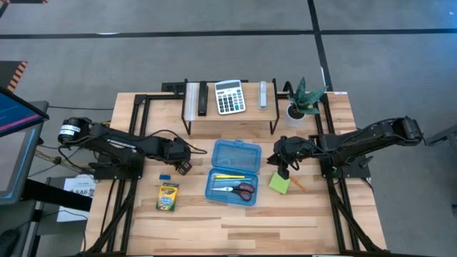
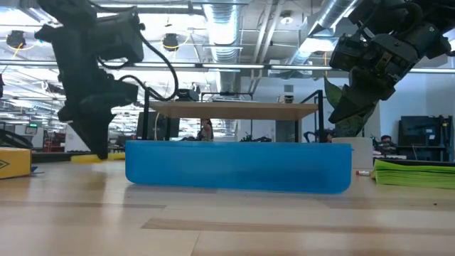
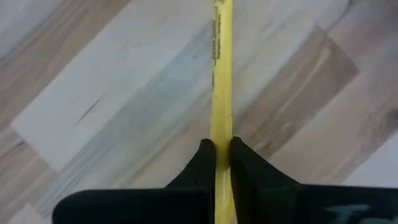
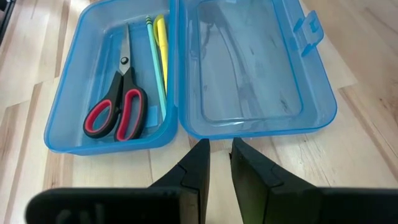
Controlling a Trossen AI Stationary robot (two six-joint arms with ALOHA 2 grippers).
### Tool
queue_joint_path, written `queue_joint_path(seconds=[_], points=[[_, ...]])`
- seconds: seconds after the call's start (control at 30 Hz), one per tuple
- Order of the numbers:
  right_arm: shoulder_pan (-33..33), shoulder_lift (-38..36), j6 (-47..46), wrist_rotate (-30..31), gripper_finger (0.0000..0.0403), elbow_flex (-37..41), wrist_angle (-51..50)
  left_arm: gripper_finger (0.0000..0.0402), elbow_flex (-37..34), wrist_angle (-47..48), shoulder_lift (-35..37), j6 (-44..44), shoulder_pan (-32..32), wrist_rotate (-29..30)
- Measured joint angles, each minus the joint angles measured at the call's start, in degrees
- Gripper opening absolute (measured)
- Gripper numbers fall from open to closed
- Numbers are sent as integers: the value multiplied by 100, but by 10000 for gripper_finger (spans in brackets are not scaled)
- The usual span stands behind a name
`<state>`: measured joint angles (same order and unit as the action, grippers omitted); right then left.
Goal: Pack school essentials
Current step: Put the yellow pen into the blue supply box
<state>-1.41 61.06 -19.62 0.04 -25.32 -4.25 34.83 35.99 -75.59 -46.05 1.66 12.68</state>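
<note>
The open blue pencil case lies mid-table. Its tray holds the red-handled scissors, a thin green pencil and a yellow one. My left gripper stands left of the case, shut on a yellow pencil. My right gripper hovers at the case's right edge, open by a narrow gap and holding nothing. The lime-green sticky pad and an orange pencil lie flat beside it. The crayon box and blue eraser lie left of the case. My left gripper pinches the yellow pencil's shaft between its two fingers, coming from above and pointing down, the fingers across the pencil. The rest of the pencil runs out past the fingertips over the wooden table top; I cannot tell whether it rests there.
At the table's far side a low shelf carries the white-grey calculator, with a potted plant to its right. Dark frame rails run along both table sides. Bare wood lies in front of the case, toward the near edge.
</note>
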Motion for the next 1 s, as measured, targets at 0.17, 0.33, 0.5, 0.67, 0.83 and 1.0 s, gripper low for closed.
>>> queue_joint_path(seconds=[0.17, 0.33, 0.5, 0.67, 0.83, 1.0], points=[[-1, 0, 1, -1, 88, 0, 0, 5, 306, 118, 11, -2, 344, 216], [0, 0, 2, 0, 88, 0, 1, 3, 653, 121, 17, 38, 623, 404], [0, 0, 2, -1, 88, 0, 2, 1, 726, -267, 16, -105, 773, 415], [-2, 0, 4, -1, 88, 0, 2, 0, 728, -331, -178, -410, 932, 417], [0, 0, 5, -1, 88, 2, 17, 39, 728, -440, -668, -606, 1024, 335], [0, 0, 9, -1, 88, 2, 26, 118, 728, -514, -1145, -710, 1017, 272]])
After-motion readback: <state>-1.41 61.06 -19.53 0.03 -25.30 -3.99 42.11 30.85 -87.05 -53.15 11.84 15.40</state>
